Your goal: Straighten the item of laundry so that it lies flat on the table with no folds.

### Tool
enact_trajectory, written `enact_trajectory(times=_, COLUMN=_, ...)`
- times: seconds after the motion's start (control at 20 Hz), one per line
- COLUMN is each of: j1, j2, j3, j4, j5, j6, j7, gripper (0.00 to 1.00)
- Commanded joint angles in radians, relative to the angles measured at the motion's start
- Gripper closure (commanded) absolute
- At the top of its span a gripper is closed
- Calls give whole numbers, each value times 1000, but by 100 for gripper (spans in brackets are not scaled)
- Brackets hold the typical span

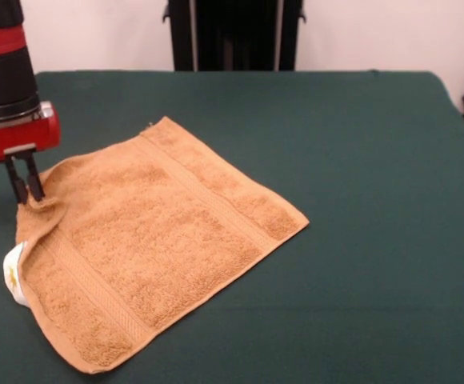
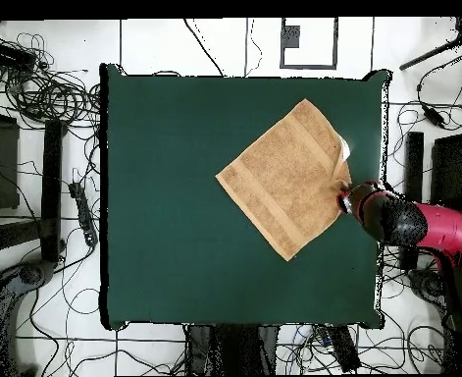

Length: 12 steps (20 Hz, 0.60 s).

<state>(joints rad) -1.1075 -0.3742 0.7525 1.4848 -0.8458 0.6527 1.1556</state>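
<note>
The item of laundry [image 1: 160, 232], an orange-tan towel, lies spread as a diamond on the left half of the green table [image 1: 360, 160]. Its left corner is bunched into a small ridge, and a white-yellow tag [image 1: 12, 276] sticks out below that corner. My gripper [image 1: 26, 192] comes down at the far left, its two dark fingers close together and pinching that bunched corner. In the overhead view the towel [image 2: 279, 177] sits near the table's [image 2: 176, 216] right edge, with the gripper [image 2: 342, 199] at its right corner and the tag [image 2: 344, 149] just above.
The pinched corner lies close to the table's side edge. The black pedestal [image 1: 232, 36] stands behind the far edge. Tangled cables [image 2: 48, 93] cover the floor around the table.
</note>
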Motion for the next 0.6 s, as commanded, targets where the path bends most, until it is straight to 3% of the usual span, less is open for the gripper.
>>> enact_trajectory(times=0.05, j1=73, j2=81, j3=85, j4=-35, j5=31, j6=70, j7=-269, gripper=100)
enact_trajectory(times=0.6, j1=80, j2=129, j3=94, j4=-122, j5=62, j6=158, j7=-349, gripper=100)
